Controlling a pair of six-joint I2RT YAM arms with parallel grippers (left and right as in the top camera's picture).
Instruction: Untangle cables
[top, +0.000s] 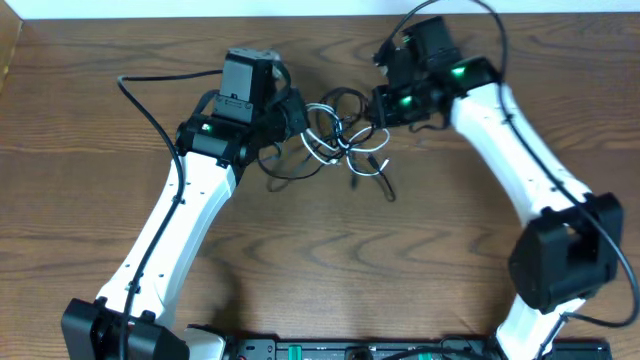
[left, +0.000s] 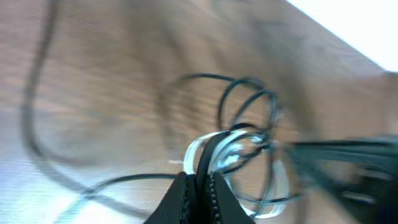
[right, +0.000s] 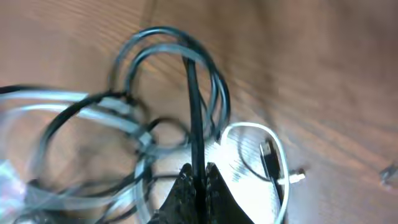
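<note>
A tangle of a thin black cable (top: 335, 100) and a white cable (top: 340, 150) hangs above the wooden table between my two grippers. My left gripper (top: 293, 112) is at the tangle's left side; in the left wrist view its jaws (left: 200, 180) are shut on a black strand (left: 211, 149), with white loops (left: 233, 146) just behind. My right gripper (top: 378, 108) is at the tangle's right side; in the right wrist view its jaws (right: 199, 171) are shut on a black strand (right: 194, 106). A white loop (right: 273, 149) with a small plug (right: 297, 177) lies to the right.
The wooden table (top: 320, 250) stretches toward the front. A thicker black wire (top: 150, 100) of the left arm loops out at the left. A dark unit (top: 300, 350) sits at the front edge. The table's far edge (top: 200, 18) is close behind the grippers.
</note>
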